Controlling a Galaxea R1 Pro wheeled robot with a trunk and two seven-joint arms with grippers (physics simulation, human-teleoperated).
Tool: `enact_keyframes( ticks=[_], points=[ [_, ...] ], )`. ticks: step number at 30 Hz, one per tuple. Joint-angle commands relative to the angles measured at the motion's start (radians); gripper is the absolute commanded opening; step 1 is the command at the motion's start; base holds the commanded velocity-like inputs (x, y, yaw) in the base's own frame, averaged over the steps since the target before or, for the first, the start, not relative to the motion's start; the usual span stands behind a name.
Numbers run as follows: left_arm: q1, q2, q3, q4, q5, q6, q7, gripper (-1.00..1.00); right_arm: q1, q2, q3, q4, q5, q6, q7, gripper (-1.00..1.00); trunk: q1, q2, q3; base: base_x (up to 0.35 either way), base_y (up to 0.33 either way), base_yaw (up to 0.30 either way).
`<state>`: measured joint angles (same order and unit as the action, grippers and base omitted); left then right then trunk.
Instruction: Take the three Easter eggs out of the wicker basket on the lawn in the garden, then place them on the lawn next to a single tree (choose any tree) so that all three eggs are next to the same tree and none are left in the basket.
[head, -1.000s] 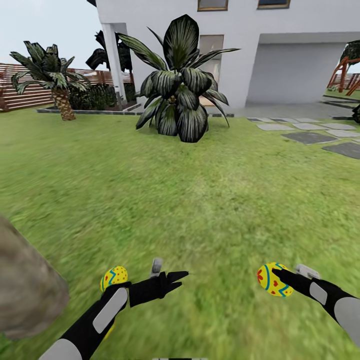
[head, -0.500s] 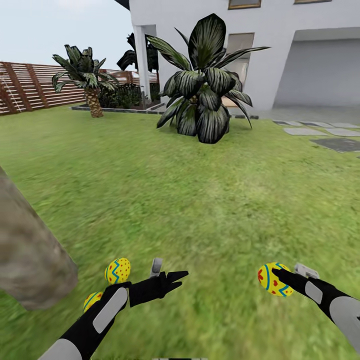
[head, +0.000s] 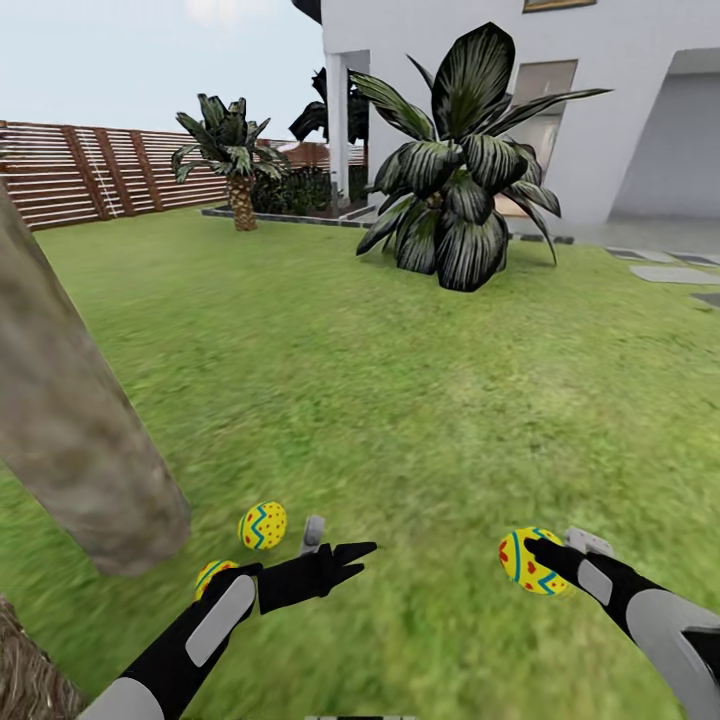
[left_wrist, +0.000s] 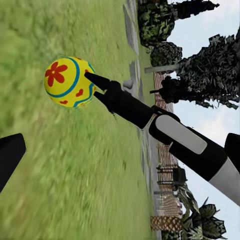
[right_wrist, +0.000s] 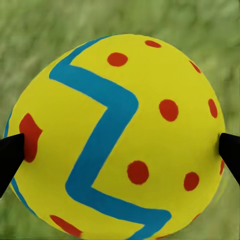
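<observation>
Egg (head: 527, 562) number three sits clamped in your right jaws, so carry it left and set it low on the lawn (head: 400, 400) beside the two eggs (head: 262, 525) near the trunk (head: 80, 440), left jaws apart.

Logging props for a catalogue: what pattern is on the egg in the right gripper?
Yellow egg with red dots and a blue zigzag band; clearest in the right wrist view.
</observation>
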<state>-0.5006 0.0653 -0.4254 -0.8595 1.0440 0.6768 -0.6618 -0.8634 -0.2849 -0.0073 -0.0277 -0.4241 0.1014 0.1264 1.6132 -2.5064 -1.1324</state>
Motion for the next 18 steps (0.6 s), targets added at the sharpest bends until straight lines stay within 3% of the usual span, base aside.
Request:
enact_keyframes(
  ticks=[1, 10, 18],
  points=[
    [-0.001, 0.001, -0.003, 0.000, 0.008, 0.006, 0.001, 1.00, 0.000, 0.007, 0.000, -0.001, -0.006, 0.004, 0.003, -1.00, 0.000, 0.000, -0.001, 0.000, 0.000, 0.289],
    [-0.001, 0.001, -0.003, 0.000, 0.011, 0.006, 0.002, 1.00, 0.000, 0.039, 0.006, -0.001, -0.003, -0.008, 0.001, -1.00, 0.000, 0.000, -0.001, 0.006, -0.008, 0.289],
    [-0.001, 0.001, -0.003, 0.000, 0.011, 0.006, 0.002, 1.00, 0.000, 0.051, 0.006, -0.001, -0.001, -0.037, -0.042, -1.00, 0.000, 0.000, -0.001, 0.219, -0.220, 0.289]
  ],
)
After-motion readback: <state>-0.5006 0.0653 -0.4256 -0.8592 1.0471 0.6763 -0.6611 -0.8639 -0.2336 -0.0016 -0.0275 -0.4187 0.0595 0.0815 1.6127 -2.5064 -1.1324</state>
